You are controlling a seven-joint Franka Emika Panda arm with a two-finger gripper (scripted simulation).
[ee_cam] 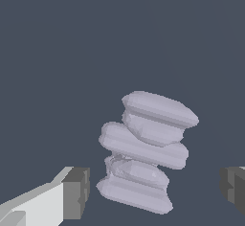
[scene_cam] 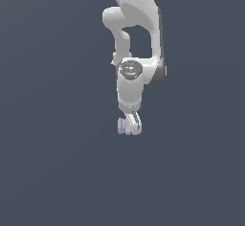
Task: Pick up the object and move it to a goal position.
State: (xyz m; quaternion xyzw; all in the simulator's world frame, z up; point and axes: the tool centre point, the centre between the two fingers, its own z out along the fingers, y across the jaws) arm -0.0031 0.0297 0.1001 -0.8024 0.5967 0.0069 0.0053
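We see a white arm [scene_cam: 136, 38] reaching down from the upper edge of the exterior view over a plain dark blue-grey surface [scene_cam: 52, 172], its claw [scene_cam: 132, 124] at the lowest end. The object [scene_cam: 123, 126], a small pale lavender-grey lump of rounded ribbed lobes, sits right against the claw on the exterior view's left side, partly covered by the white finger in front of it. From that angle we cannot tell whether the object touches the claw or the surface beneath it.

In the wrist view the object [ee_cam: 146, 153] fills the middle of the frame as a leaning stack of flattened, ribbed lobes, the higher ones shifted sideways from the lower ones. We count about five lobes, pressed one against another. One white finger with a dark grey pad [ee_cam: 75, 193] shows at one edge of the picture and a second dark pad [ee_cam: 234, 187] at the opposite edge. The object lies between the two pads, much nearer the first than the second, with a thin strip of dark background showing on the near side and a broad strip on the far side. The claw stands wide, its pads well apart and neither pressing on the object.

The background is the same flat blue-grey in both views.
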